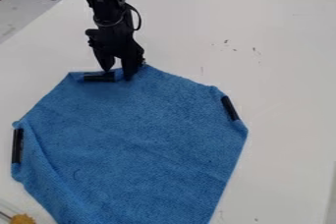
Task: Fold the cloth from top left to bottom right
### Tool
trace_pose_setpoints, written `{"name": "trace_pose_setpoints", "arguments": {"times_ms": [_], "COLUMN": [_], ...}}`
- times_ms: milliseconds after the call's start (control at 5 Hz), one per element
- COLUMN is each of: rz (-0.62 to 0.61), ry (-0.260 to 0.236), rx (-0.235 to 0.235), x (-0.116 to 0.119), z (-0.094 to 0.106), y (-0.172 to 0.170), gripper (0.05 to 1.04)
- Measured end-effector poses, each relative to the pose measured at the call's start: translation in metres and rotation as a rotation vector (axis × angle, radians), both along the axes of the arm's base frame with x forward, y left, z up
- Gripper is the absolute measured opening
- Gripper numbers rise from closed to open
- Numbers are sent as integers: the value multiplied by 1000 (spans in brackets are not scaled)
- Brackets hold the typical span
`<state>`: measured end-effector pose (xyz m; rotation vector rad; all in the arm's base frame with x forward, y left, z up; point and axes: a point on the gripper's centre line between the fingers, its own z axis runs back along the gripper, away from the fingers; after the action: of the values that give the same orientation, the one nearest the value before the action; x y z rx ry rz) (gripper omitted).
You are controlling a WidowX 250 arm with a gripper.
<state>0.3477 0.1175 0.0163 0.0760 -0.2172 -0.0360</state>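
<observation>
The black gripper (118,73) hangs down at the top edge of the blue cloth (144,139), its fingertips at the cloth's upper left edge beside a black strip (98,77). The fingers stand apart, one at the strip and the other just right of it. The cloth lies mostly flat, with a long crease along its lower left side. Two more black strips sit on it, one at the left edge (17,145) and one at the upper right edge (230,108).
The white table (282,70) extends around the cloth, with a few small dark marks above its right part. A yellowish-brown object (22,219) lies at the lower left corner. Dark items stand beyond the table's far edge.
</observation>
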Motion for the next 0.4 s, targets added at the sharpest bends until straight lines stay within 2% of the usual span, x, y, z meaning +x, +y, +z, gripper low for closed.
{"name": "trace_pose_setpoints", "arguments": {"times_ms": [200, 400], "rz": [-4, 1], "ry": [-2, -7], "rx": [-11, -15], "x": [2, 3], "z": [-4, -5], "y": [-1, 1], "gripper": [414, 183]}}
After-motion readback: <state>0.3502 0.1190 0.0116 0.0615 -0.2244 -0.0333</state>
